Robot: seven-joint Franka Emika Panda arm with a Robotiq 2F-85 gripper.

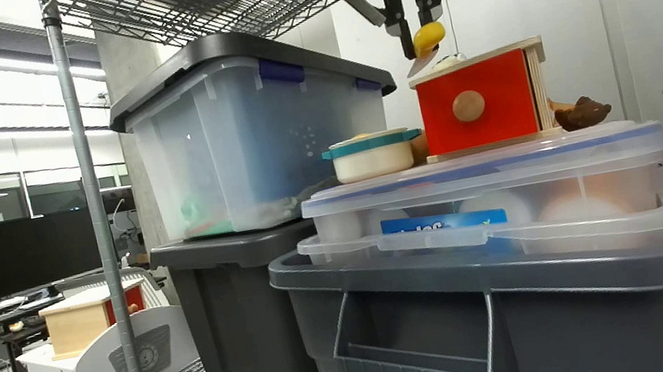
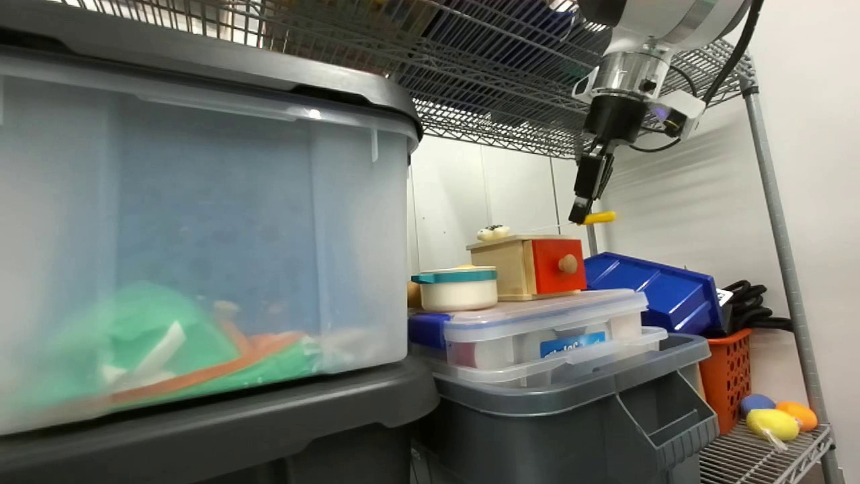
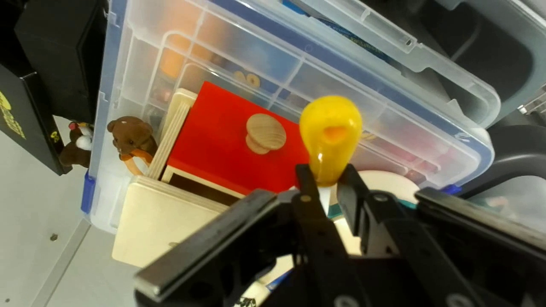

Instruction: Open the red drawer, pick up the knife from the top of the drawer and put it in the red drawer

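Note:
The red drawer (image 1: 499, 109) is a red-fronted box with a pale top and a round wooden knob. It also shows in an exterior view (image 2: 547, 272) and the wrist view (image 3: 217, 140). In the wrist view a narrow dark gap lies between its front and the pale top; how far it stands open I cannot tell. My gripper (image 1: 414, 38) is shut on the knife (image 1: 429, 38), holding it in the air above the drawer's top. The knife's yellow handle (image 2: 600, 218) sticks out past the fingertips (image 3: 326, 175); its pale blade is partly hidden by the fingers.
The drawer stands on a clear lidded tub (image 1: 380, 232) over a dark grey bin (image 1: 600, 316). A white piece (image 2: 494, 232) lies on the drawer's top. A teal-rimmed pot (image 1: 371, 158) and brown plush bear (image 3: 132, 136) flank it. A wire shelf (image 2: 470, 74) hangs above.

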